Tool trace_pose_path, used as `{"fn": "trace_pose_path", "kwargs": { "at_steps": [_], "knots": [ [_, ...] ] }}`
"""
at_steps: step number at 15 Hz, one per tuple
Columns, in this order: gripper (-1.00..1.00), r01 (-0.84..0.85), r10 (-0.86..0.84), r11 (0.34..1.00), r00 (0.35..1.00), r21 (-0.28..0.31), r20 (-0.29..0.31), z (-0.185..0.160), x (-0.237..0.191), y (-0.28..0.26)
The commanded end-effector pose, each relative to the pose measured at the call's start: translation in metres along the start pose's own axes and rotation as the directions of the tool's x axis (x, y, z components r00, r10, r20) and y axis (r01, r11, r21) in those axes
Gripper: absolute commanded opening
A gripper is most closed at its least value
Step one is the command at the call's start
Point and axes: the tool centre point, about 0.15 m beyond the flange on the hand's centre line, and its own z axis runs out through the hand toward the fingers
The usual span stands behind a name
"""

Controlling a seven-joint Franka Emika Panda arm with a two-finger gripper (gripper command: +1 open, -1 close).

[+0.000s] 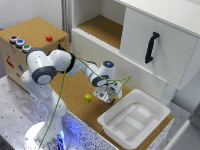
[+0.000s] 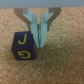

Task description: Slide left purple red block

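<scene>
A dark purple block (image 2: 22,44) with yellow letters lies on the cork surface in the wrist view. My gripper (image 2: 40,40) stands right beside it, fingers (image 2: 36,29) pressed together with nothing between them, touching or nearly touching the block's side. In the exterior view the gripper (image 1: 106,96) hangs low over the cork counter (image 1: 75,85), close to the white bin. I cannot make out the purple block there; the hand hides it.
A small yellow block (image 1: 88,97) lies on the cork toward the exterior view's left of the gripper. A white bin (image 1: 134,118) stands close on the exterior view's right. A cork box (image 1: 30,42) with buttons and a white cabinet (image 1: 150,45) stand behind.
</scene>
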Motion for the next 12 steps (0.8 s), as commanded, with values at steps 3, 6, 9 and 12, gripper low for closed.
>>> {"fn": "trace_pose_path", "kwargs": {
  "at_steps": [3,6,9,12],
  "knots": [
    [-1.0,-0.042,0.042,0.999,0.998,-0.006,0.05,0.005,0.013,-0.04],
    [-1.0,-0.064,0.063,0.998,0.996,0.017,0.07,0.01,0.017,-0.06],
    [-1.0,-0.069,0.067,0.997,0.995,0.024,0.076,0.009,0.02,-0.083],
    [-1.0,-0.073,0.072,0.997,0.994,0.017,0.088,0.003,0.021,-0.098]
  ]
}}
